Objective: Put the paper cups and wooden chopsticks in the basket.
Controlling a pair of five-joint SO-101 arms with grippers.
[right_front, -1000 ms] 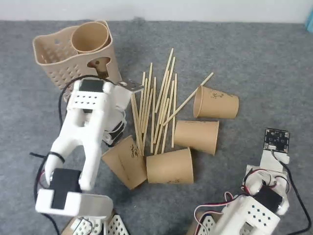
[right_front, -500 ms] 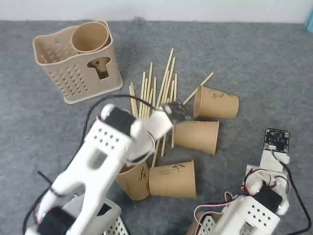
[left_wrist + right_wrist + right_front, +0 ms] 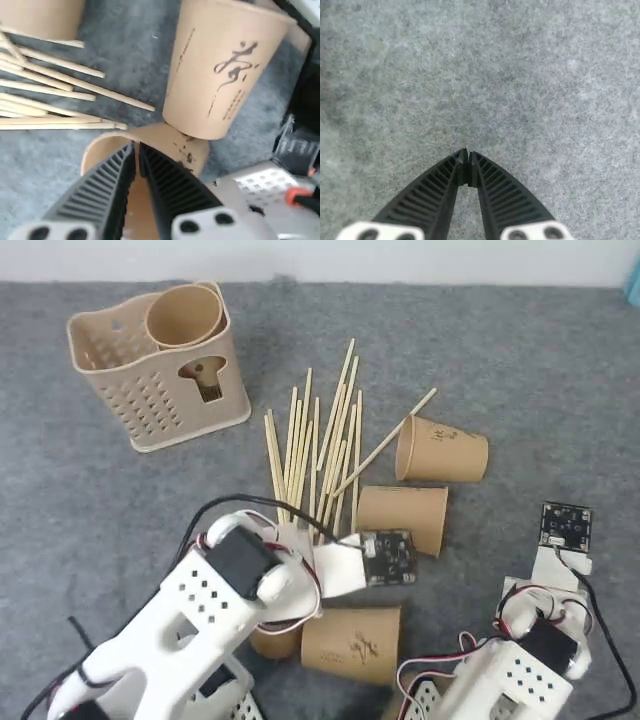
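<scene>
High view: one paper cup (image 3: 185,315) is set in the basket (image 3: 150,390) at the carpet's (image 3: 520,360) far-left corner; four cups (image 3: 440,450) and chopsticks (image 3: 315,455) are left mid-carpet, left gripper (image 3: 136,146) and right gripper (image 3: 468,152) drawn nearly closed.

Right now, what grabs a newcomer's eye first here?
The white left arm bends over the paper cups at the table's near edge, with its jaws closed at the rim of one cup. Behind it lies a fan of wooden chopsticks. At the far left, the basket holds another cup.
</scene>
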